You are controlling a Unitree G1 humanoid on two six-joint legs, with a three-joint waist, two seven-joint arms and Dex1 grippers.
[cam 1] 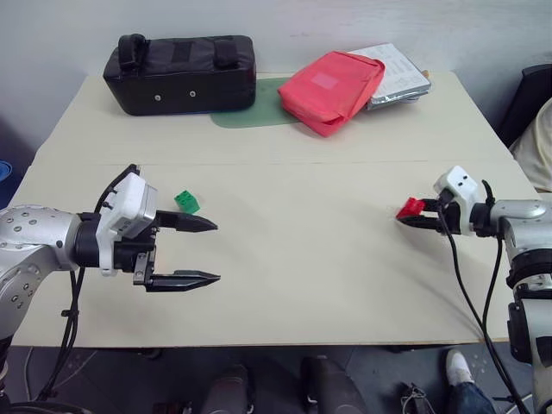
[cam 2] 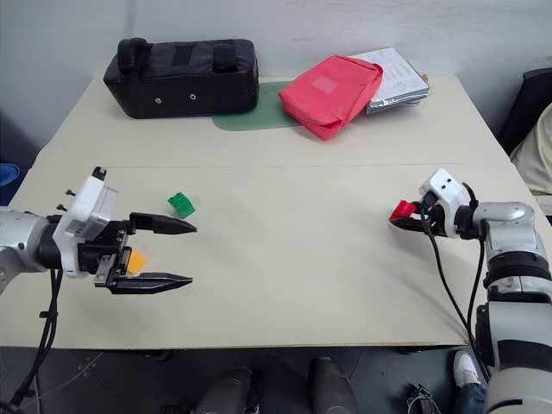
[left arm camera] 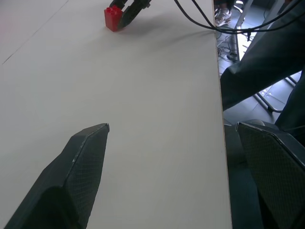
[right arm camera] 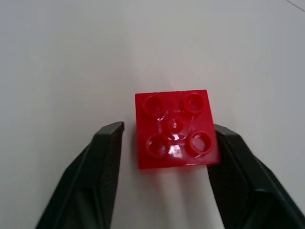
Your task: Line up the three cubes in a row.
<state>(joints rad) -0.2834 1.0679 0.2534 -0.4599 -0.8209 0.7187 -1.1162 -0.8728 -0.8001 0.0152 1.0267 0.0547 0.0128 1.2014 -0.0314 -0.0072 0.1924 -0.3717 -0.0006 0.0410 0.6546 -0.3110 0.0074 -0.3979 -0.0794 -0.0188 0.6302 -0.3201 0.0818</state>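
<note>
Left eye view: the left gripper hangs over the pale table with its two black fingers spread wide and nothing between them. The green brick lies on the table just beyond its upper finger, apart from it. Well across the table, the right gripper has its tips at the red brick, which sits on the tabletop. Far beyond both grippers, along the back edge, are a black bag, a red pouch lying partly on a stack of papers, and a green mat.

Right eye view: the orange-yellow brick lies on the table close beside the left gripper, showing between the bases of its fingers; whether it touches them cannot be told.

Left wrist view: the left gripper's fingers stand far apart above bare table and its near edge. Far ahead of them, the red brick rests against the right gripper's dark tips.

Right wrist view: the red brick, studs up, sits flat on the table between the right gripper's fingers. One finger lies against the brick's side; the other stands just beside it, with a sliver of table showing between. The jaws flank the brick but are not clamped on it.
</note>
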